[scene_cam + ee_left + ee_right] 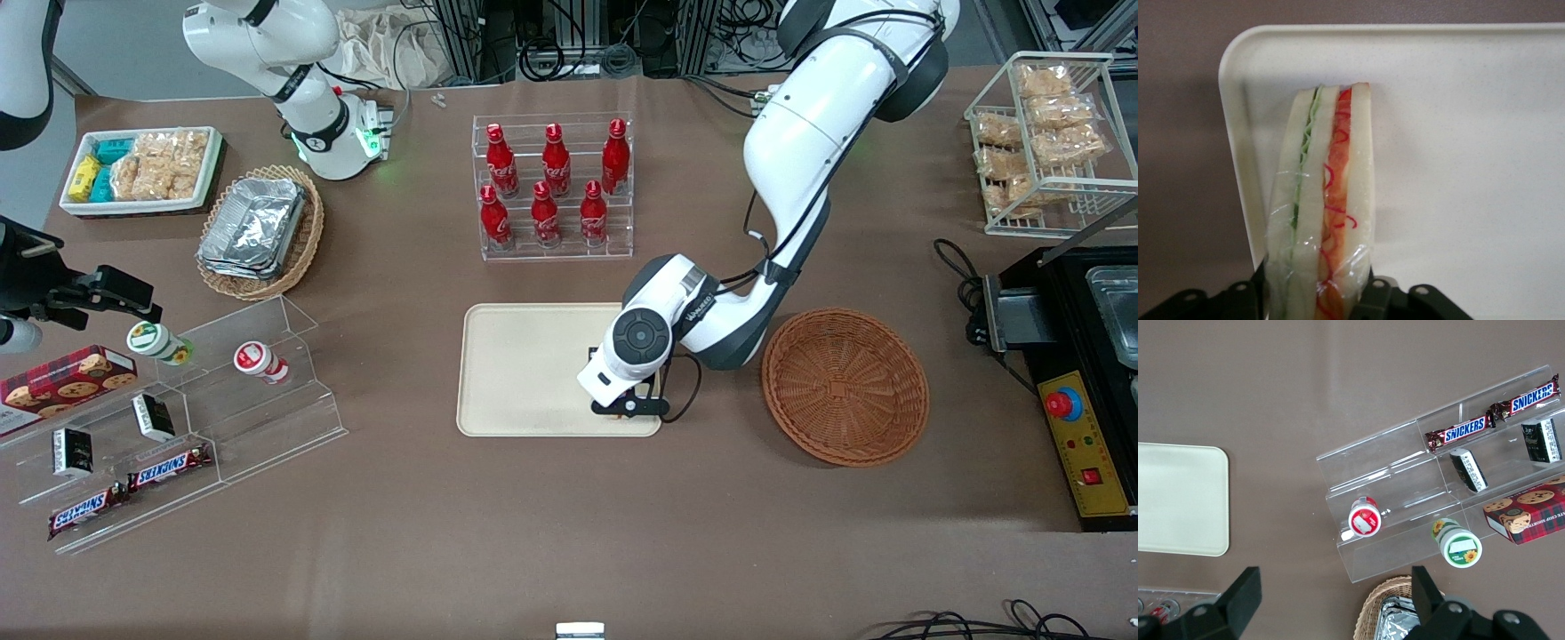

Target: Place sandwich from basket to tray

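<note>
My gripper (633, 402) hangs over the corner of the cream tray (516, 373) that lies nearest the front camera and closest to the basket. It is shut on the clear-wrapped sandwich (1323, 200), a white bread wedge with green and red-orange filling, pinched between the black fingers (1373, 293). In the wrist view the sandwich sits just above the tray (1471, 133), near its rounded corner. In the front view the arm's hand hides the sandwich. The round reddish-brown wicker basket (845, 387) stands beside the tray toward the working arm's end, with nothing in it.
A clear rack of red bottles (553, 187) stands farther from the front camera than the tray. Toward the parked arm's end are a tan oval basket of foil containers (260, 231), a snack tray (142, 169) and a clear stepped stand with snacks (178, 418). A black appliance (1076, 373) sits at the working arm's end.
</note>
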